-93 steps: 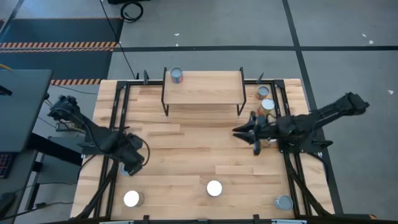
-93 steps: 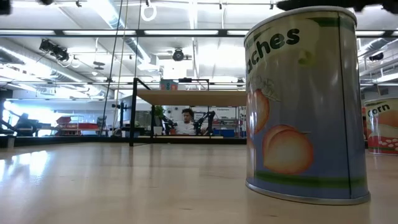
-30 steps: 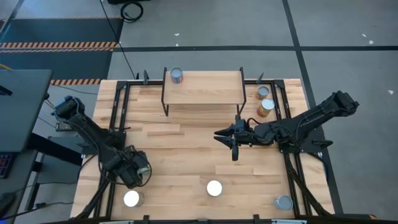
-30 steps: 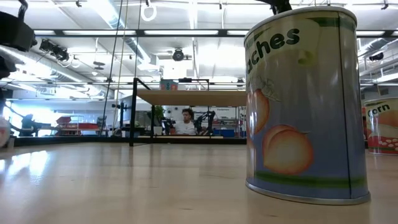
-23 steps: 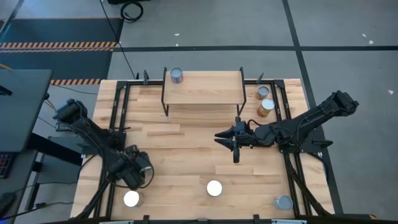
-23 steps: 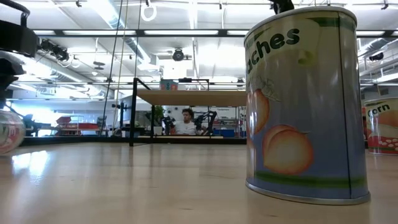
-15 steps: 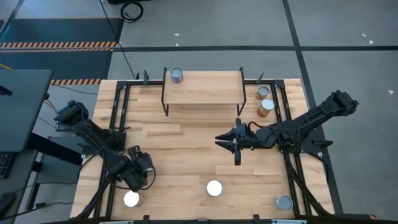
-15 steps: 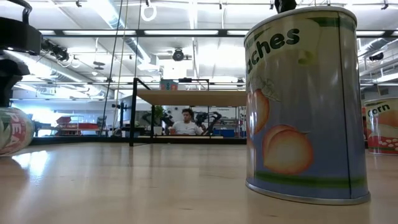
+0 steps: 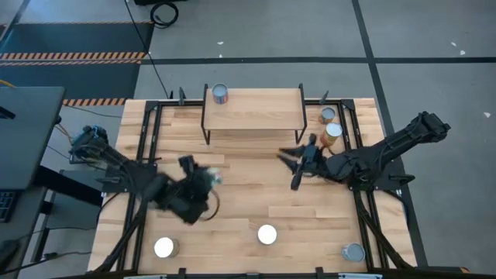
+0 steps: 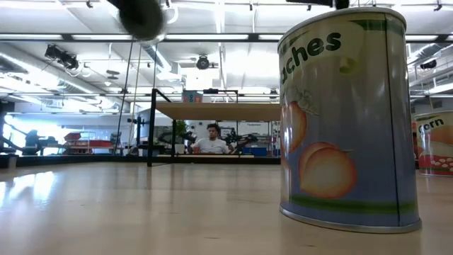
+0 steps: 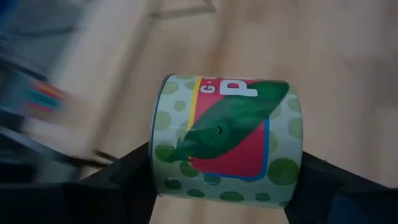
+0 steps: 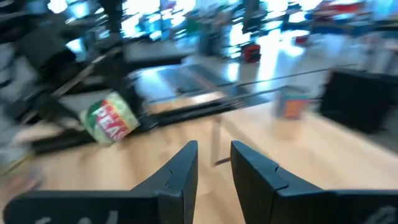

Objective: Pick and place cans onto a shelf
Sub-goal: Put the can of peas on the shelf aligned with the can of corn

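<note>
Peaches can (image 10: 345,117): nearest the low camera, upright on the tabletop (image 9: 240,194), untouched. I take it for the white-lidded tin at the near edge (image 9: 267,234), which lies nearer than both sets of jaws, between them.

Near-left can (image 9: 163,247): white lid, upright, nearer than the left jaws and a little to their outer side. Not yet collected.

Near-right can (image 9: 353,252): grey lid, at the near right corner, well apart from the right jaws. Not yet collected.

Left gripper (image 9: 203,180): jaws pinching the peas can (image 11: 227,139), green-spotted label with a red panel, carried on its side above the tabletop. The right wrist view shows the same tin (image 12: 111,123) aloft.

Right gripper (image 9: 297,175): jaws slightly spread, holding nothing, hanging over mid-tabletop on the near side of the shelf's right legs.

Far-right cans: one orange-labelled (image 9: 333,133) and one behind it (image 9: 327,115), on the tabletop just beyond and outward of the right jaws, beside the shelf, not on it.

Shelf (image 9: 256,108): beyond both sets of jaws. One can (image 9: 220,94) stands at its far left corner.

Progress (judgement): one placed, one in transit, five left on the tabletop. Early stage.
</note>
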`<action>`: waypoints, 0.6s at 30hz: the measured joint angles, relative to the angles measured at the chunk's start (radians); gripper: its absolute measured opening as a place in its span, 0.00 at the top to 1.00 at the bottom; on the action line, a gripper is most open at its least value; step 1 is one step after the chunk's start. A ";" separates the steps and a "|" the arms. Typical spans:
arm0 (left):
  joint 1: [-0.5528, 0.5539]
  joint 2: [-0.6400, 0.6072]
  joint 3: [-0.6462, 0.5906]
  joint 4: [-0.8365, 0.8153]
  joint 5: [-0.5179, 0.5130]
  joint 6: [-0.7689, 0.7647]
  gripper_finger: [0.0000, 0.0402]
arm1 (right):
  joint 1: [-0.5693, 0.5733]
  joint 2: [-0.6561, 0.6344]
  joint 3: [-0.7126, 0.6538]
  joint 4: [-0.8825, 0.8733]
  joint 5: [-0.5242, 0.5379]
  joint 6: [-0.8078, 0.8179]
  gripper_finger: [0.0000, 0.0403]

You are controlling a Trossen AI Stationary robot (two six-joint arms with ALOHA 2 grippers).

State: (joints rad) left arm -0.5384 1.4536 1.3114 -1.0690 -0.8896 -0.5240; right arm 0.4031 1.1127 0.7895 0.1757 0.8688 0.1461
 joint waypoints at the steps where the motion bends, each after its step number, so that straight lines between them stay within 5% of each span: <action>1: 0.034 0.011 0.028 0.002 -0.034 0.046 0.33 | 0.006 -0.016 0.001 -0.002 0.045 0.007 0.75; 5: 0.194 0.040 0.083 0.005 -0.074 0.203 0.33 | 0.023 -0.064 0.039 -0.040 0.182 0.013 0.75; 12: 0.486 0.055 0.069 0.034 -0.148 0.271 0.33 | 0.027 -0.096 0.094 -0.135 0.186 -0.060 0.75; 18: 0.584 0.133 0.070 0.172 -0.160 0.536 0.33 | 0.009 -0.088 0.094 -0.251 0.185 -0.002 0.75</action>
State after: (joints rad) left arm 0.0454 1.5863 1.3815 -0.8970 -1.0499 0.0125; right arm 0.4126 1.0247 0.8831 -0.0753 1.0541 0.1439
